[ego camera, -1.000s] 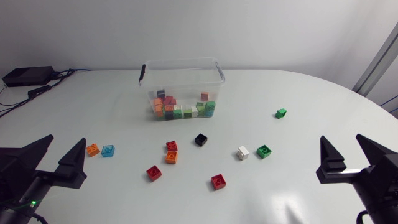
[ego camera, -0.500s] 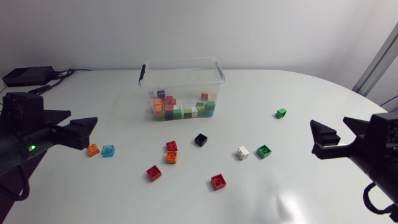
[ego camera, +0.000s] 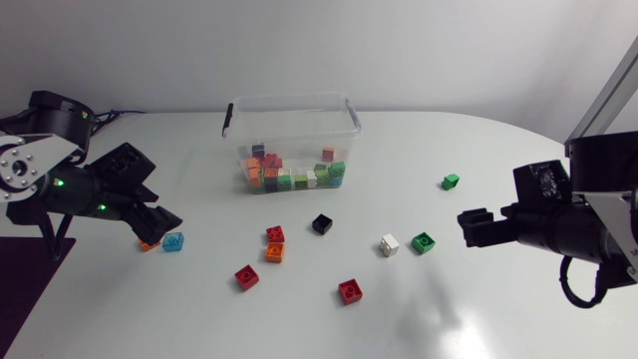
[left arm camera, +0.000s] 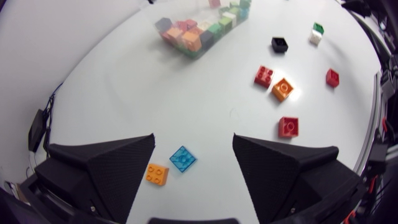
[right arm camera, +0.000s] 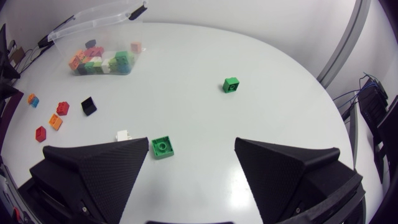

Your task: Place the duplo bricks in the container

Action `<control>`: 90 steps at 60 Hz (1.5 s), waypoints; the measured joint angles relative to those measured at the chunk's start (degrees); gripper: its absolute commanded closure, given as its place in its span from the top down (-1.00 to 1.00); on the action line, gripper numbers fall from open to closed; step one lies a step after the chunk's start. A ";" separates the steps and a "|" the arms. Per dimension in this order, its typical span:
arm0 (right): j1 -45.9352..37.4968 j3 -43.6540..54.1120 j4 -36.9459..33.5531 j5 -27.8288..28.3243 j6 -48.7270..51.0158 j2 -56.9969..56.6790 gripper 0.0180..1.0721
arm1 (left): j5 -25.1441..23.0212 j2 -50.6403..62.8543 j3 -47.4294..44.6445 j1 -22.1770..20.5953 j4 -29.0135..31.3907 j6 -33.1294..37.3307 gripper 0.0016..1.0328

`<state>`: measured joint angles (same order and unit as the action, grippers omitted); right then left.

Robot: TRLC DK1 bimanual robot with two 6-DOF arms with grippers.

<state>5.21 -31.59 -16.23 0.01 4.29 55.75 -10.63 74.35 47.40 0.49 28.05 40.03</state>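
Note:
A clear plastic container (ego camera: 289, 140) stands at the back centre with several coloured duplo bricks inside. Loose bricks lie in front of it: orange (ego camera: 149, 242), light blue (ego camera: 173, 241), black (ego camera: 321, 223), white (ego camera: 389, 244) and two green (ego camera: 424, 242) (ego camera: 451, 181), plus red and orange ones. My left gripper (ego camera: 159, 199) hangs open over the orange brick (left arm camera: 157, 173) and the blue brick (left arm camera: 183, 158), which show between its fingers. My right gripper (ego camera: 474, 229) is open to the right of the green brick (right arm camera: 162, 147), holding nothing.
Red (ego camera: 275, 234) and orange (ego camera: 274, 251) bricks touch near the centre. Two more red bricks (ego camera: 246, 276) (ego camera: 350, 290) lie nearer the front edge. A black box with cables (ego camera: 45, 122) sits at the back left corner.
Both arms have left the front corners and swung inward. The left gripper now hangs above the orange and blue bricks, and the right gripper has come close to the green brick.

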 measured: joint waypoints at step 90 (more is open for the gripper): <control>2.19 -9.86 -8.83 9.62 19.89 22.56 0.48 | -2.89 36.81 24.15 6.45 25.94 50.47 -0.36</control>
<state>7.40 -41.45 -25.06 9.63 24.18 78.30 -13.52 111.15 71.55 6.94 54.00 90.50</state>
